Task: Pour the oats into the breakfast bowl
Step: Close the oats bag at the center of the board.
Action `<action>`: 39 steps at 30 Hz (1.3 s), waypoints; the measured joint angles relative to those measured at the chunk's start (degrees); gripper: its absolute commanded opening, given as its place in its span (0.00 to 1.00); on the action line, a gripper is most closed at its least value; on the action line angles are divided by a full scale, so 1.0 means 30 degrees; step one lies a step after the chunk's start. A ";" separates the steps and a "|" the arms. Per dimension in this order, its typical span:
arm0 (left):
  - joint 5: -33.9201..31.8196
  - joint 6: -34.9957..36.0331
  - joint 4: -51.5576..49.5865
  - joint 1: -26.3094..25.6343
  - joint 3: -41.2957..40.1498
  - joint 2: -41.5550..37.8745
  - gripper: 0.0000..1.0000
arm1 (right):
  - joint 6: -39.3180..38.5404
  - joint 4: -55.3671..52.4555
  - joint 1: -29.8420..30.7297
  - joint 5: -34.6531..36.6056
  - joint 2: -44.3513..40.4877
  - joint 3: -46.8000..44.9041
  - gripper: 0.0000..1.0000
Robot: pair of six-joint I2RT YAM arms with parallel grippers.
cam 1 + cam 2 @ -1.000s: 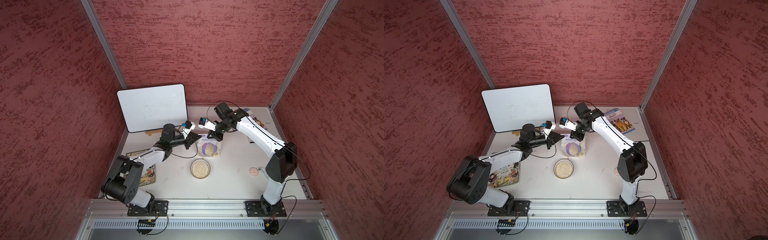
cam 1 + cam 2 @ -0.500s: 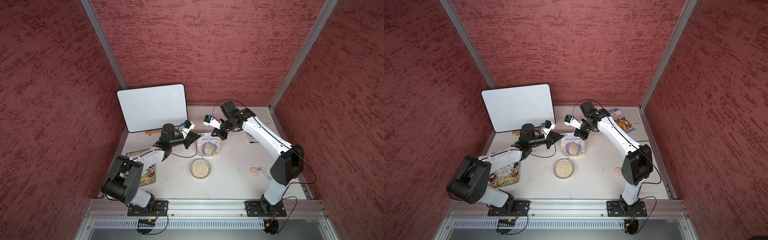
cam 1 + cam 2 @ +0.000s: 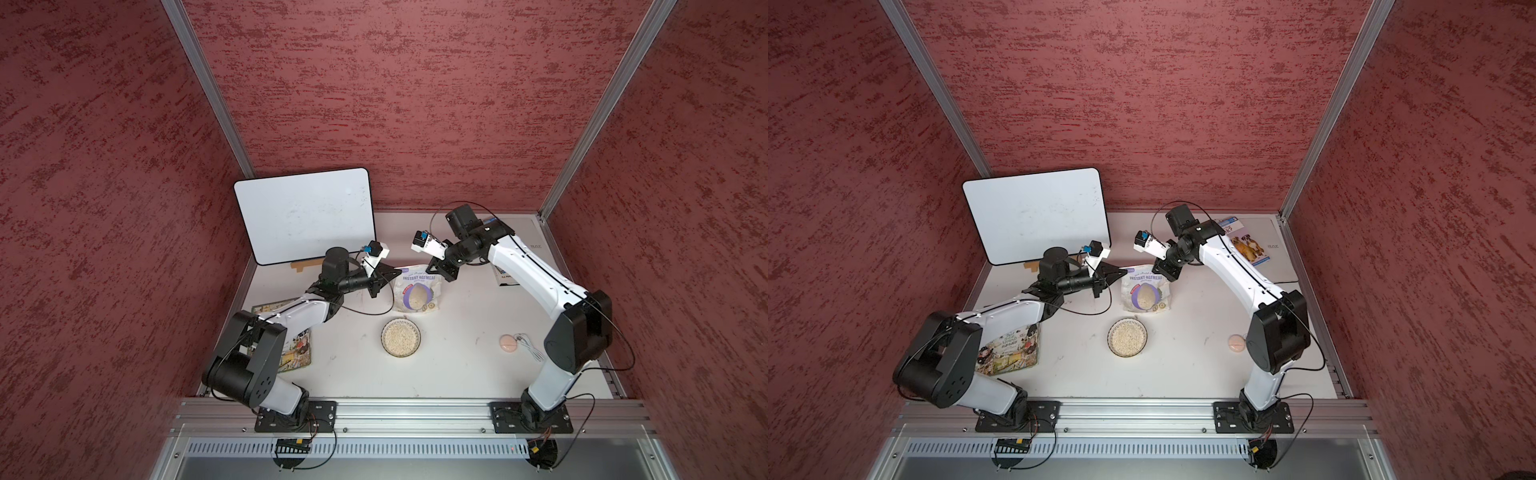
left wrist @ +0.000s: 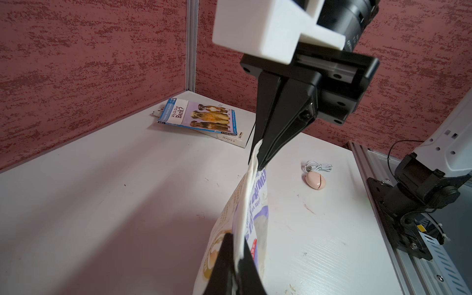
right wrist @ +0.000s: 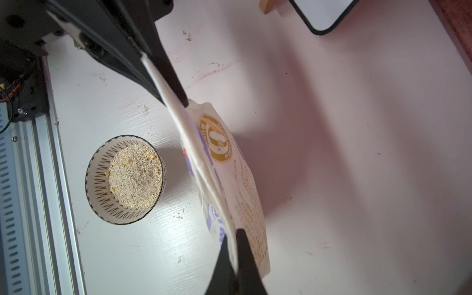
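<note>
2 closed grippers pinch the pouch's [image 3: 417, 296] top edge, left gripper [image 3: 397, 273] and right gripper [image 3: 441, 272] at opposite corners. The oats [image 3: 400, 338] fill the breakfast bowl [image 3: 382, 338], near the pouch, not touching.

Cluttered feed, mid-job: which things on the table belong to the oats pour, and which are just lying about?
Job: pouch, held at its top corners by left claw and right claw, both shut; bowl, already holding oats.
Lying about: whiteboard, dog book, picture book, pink disc, white cable.
</note>
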 measured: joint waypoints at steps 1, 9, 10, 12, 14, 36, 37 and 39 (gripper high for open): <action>0.0000 0.0007 0.0000 0.0000 0.0000 0.0000 0.00 | -0.0022 0.0000 0.0000 -0.0022 0.0000 0.0000 0.00; 0.0000 0.0000 0.0000 0.0087 0.0000 0.0000 0.00 | 0.0240 0.0204 -0.0313 0.0284 -0.0597 -0.0597 0.18; 0.0000 0.0000 0.0000 0.0095 0.0000 0.0000 0.00 | 0.0277 0.0204 -0.0444 0.0328 -0.0729 -0.0627 0.15; 0.0000 0.0000 0.0000 0.0095 0.0000 0.0000 0.00 | 0.0321 0.0233 -0.0597 0.0379 -0.0918 -0.0663 0.05; 0.0000 0.0000 0.0015 0.0087 0.0000 0.0000 0.01 | 0.0379 0.0233 -0.0627 0.0372 -0.0969 -0.0670 0.00; -0.0051 -0.0036 0.0160 0.0357 -0.0146 -0.0197 0.03 | 0.0437 0.0248 -0.0517 -0.0510 -0.0918 -0.0430 0.28; -0.0058 -0.0029 0.0160 0.0284 -0.0138 -0.0197 0.03 | 0.0444 0.0204 -0.0437 -0.0568 -0.0794 -0.0182 0.27; -0.0058 0.0007 0.0153 0.0175 -0.0117 -0.0182 0.02 | 0.0437 0.0211 -0.0182 -0.0641 -0.0313 0.0525 0.27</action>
